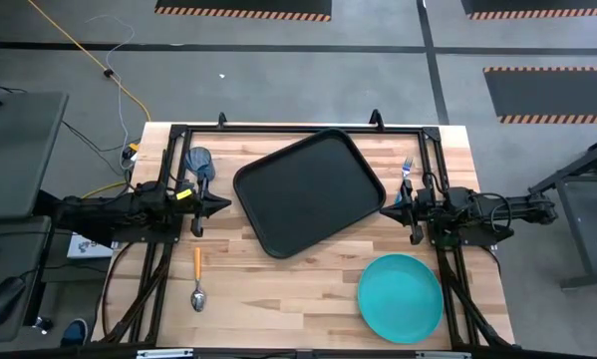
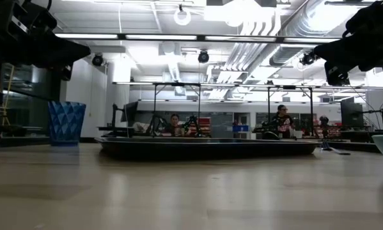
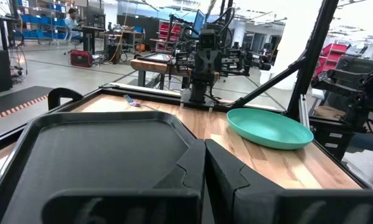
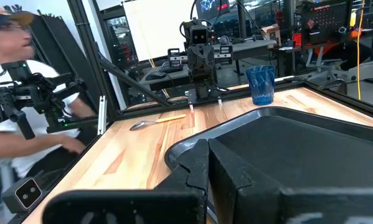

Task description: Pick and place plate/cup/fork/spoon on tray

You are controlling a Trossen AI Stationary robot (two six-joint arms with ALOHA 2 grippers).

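Note:
The black tray (image 1: 308,191) lies empty at the table's middle, turned at a slant. The teal plate (image 1: 401,297) rests flat at the near right corner. The blue cup (image 1: 199,160) stands upright at the far left. The orange-handled spoon (image 1: 198,278) lies at the near left. The blue-handled fork (image 1: 407,170) lies at the far right. My left gripper (image 1: 224,206) is shut and empty, raised above the table left of the tray. My right gripper (image 1: 386,211) is shut and empty, raised right of the tray.
A black frame (image 1: 278,130) runs along the table's far edge and both sides. A person (image 4: 24,106) shows beyond the table's near edge in the right wrist view. Bare wood lies between spoon and plate along the near edge.

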